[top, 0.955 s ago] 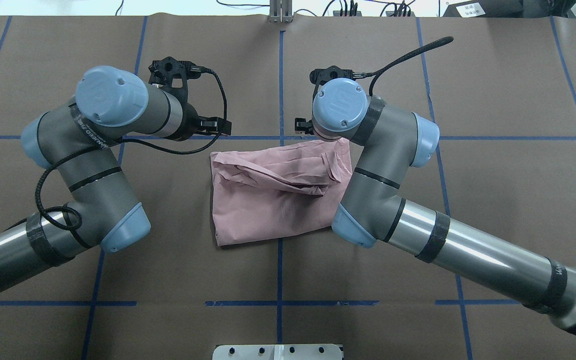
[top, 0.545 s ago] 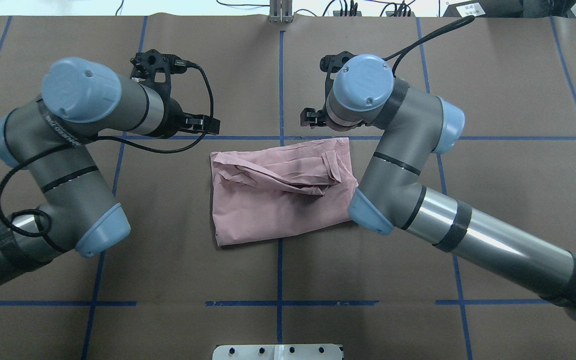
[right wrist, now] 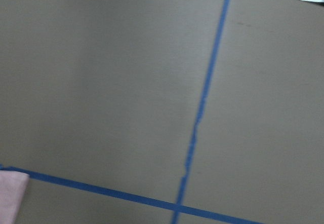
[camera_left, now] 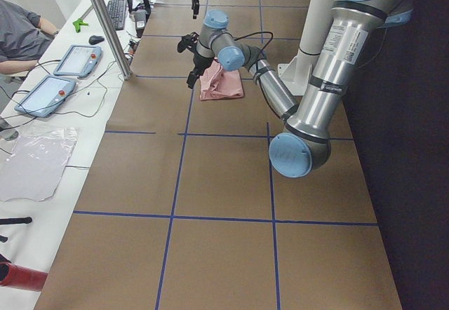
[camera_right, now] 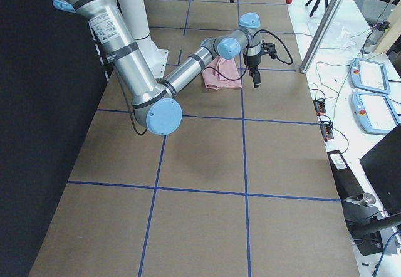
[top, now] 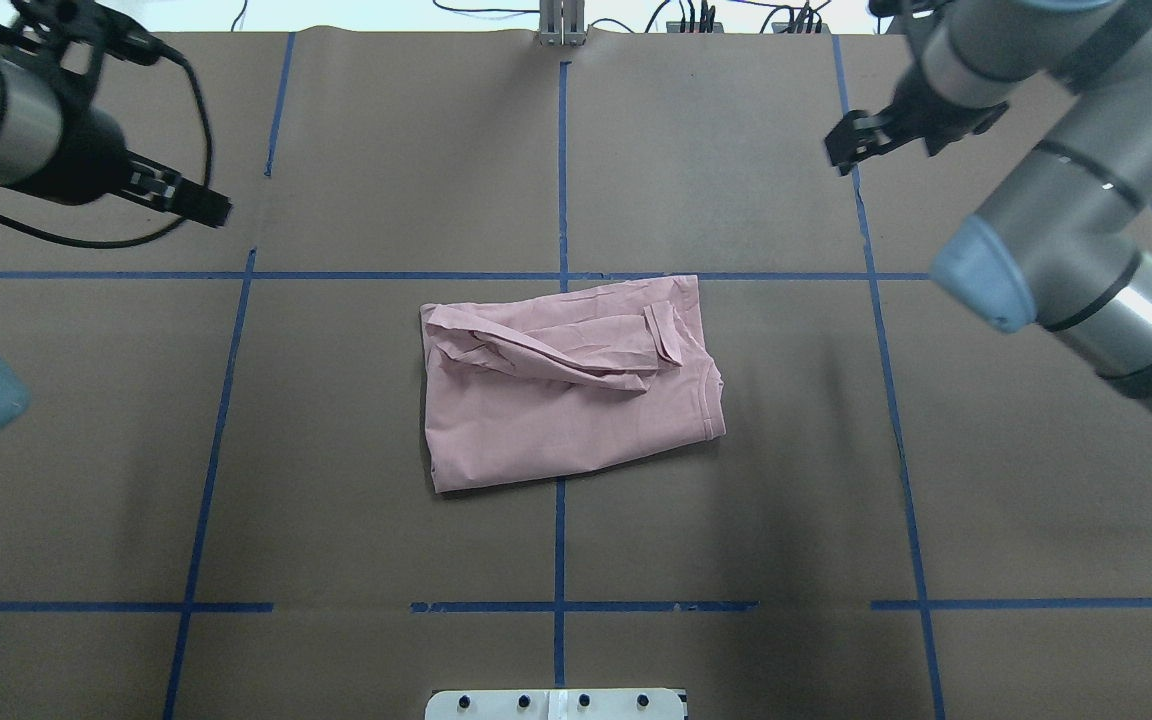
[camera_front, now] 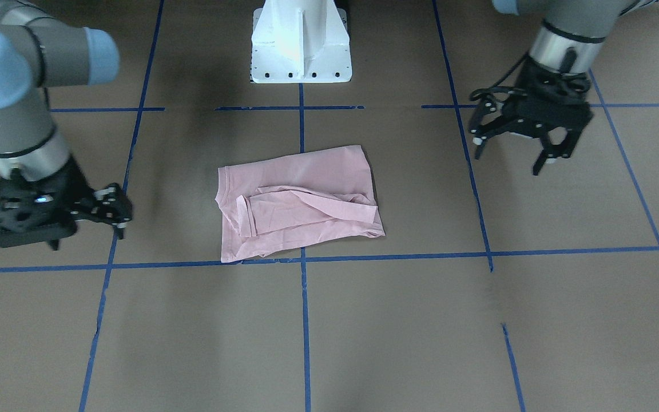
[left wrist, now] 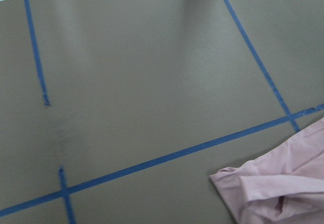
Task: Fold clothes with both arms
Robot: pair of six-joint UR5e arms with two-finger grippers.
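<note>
The pale pink T-shirt (top: 566, 400) lies folded into a rough rectangle at the table's middle, with a sleeve fold across its top; its print is hidden. It also shows in the front-facing view (camera_front: 298, 203). A corner of it shows in the left wrist view (left wrist: 278, 193). My left gripper (top: 211, 208) hangs open and empty over the far left of the table, well clear of the shirt; its fingers spread in the front-facing view (camera_front: 507, 155). My right gripper (top: 846, 150) is open and empty over the far right, also apart from the shirt (camera_front: 86, 237).
Brown paper with blue tape lines (top: 560, 170) covers the table. The white pedestal base (camera_front: 301, 46) stands at the robot's edge. A bench with tablets (camera_left: 74, 61) and a seated person (camera_left: 21, 36) runs along the far side.
Both arms have swung up and outward, away from the shirt's far corners. The shirt has not moved; its right edge, earlier under the right arm, now shows.
</note>
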